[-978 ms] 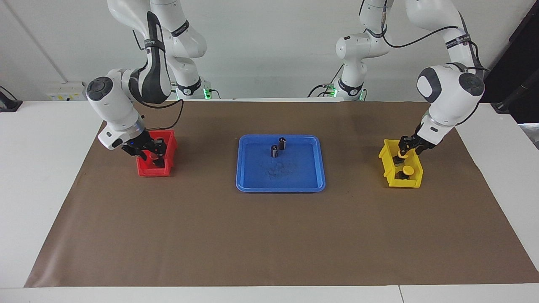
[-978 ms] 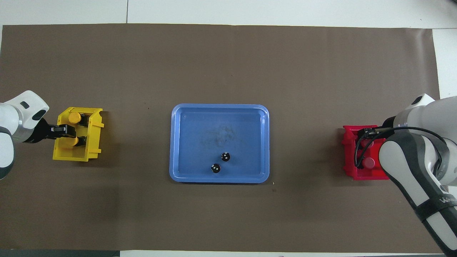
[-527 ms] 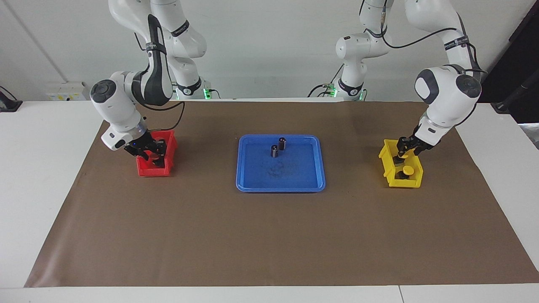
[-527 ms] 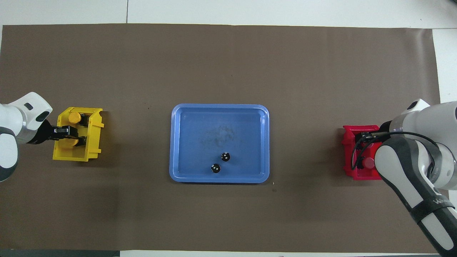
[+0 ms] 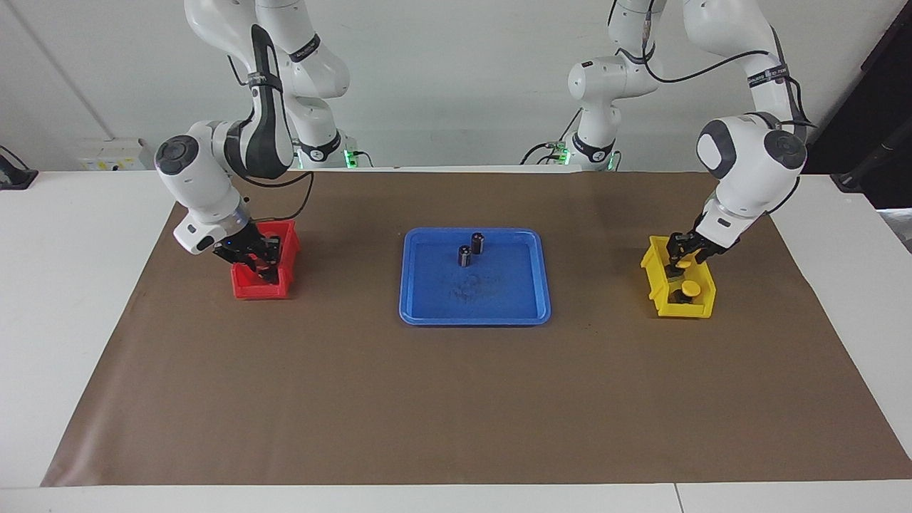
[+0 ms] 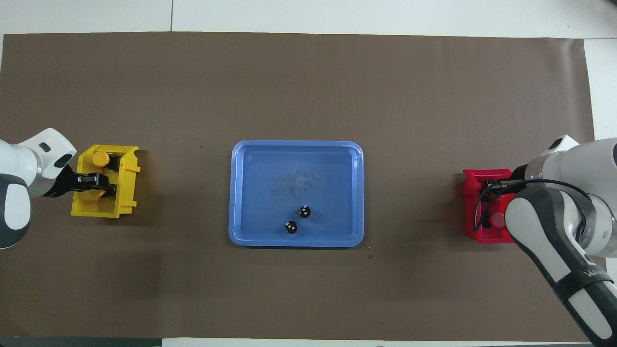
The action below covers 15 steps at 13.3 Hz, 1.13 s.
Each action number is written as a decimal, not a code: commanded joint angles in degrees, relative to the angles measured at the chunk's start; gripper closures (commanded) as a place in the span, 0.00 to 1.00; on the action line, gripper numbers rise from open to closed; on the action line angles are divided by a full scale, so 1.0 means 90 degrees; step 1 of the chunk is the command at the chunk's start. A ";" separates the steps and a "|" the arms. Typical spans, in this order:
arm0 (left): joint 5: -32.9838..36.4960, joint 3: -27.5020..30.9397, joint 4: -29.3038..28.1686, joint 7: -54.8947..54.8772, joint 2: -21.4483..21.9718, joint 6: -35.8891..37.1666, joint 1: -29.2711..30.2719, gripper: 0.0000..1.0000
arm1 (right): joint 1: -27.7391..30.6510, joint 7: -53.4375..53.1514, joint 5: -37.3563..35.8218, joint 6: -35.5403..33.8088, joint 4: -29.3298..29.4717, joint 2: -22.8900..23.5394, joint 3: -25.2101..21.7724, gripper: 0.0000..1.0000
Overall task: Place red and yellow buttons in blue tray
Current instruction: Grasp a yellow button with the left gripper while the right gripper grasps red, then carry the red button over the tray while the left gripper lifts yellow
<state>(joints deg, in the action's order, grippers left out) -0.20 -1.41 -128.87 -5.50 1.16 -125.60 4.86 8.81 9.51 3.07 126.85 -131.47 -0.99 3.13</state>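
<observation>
Blue tray (image 5: 427, 308) flat mid-table, holds no capped buttons. Yellow buttons (image 5: 689, 288) in yellow bin (image 5: 702, 308). Red buttons (image 6: 497, 220) in red bin (image 5: 246, 291).

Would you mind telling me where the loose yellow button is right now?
The loose yellow button sits in the yellow bin at the left arm's end of the table, farther from the robots than the button under the left end effector.

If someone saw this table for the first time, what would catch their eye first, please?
The blue tray mid-table, holding only two dark capless cylinders. Toward each end of the table a small bin: the left gripper is in the yellow bin at a yellow button, the right gripper is in the red bin.
</observation>
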 commanded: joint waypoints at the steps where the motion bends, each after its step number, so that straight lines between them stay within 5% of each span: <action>1: 0.0119 0.0010 -0.0222 -0.0004 0.0125 -0.0273 -0.0022 0.39 | 0.0046 0.0173 0.0010 -0.1324 0.1290 0.0293 0.0033 0.86; 3: 0.0119 0.0010 -0.0222 0.0005 0.0125 -0.0273 -0.0022 0.46 | -0.0167 0.0057 0.0020 -0.2294 0.2463 0.0665 0.0043 0.86; 5: 0.0119 0.0010 -0.0203 0.0015 0.0115 -0.0302 -0.0013 0.67 | -0.0644 -0.0604 0.0020 -0.2959 0.3460 0.0967 0.0043 0.86; 8: 0.0110 0.0010 -0.0125 0.0025 0.0077 -0.0254 -0.0012 0.97 | -0.1990 -0.2193 0.0010 -0.2827 0.4361 0.1446 0.0043 0.87; 12: 0.0110 -0.0009 0.0781 0.0376 0.0095 0.1022 -0.0198 0.99 | -0.3613 -0.4198 0.0010 -0.1314 0.4382 0.2139 0.0043 0.91; 15: 0.0110 -0.0039 0.1971 0.0698 0.0115 0.2623 -0.0431 0.99 | -0.4318 -0.4893 -0.0281 -0.1009 0.4383 0.2677 0.0033 0.90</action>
<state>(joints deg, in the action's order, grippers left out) -0.19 -1.83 -117.41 -1.87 2.05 -109.72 2.72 -28.59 -31.96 2.54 117.53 -94.07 20.22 3.76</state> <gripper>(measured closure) 0.586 0.586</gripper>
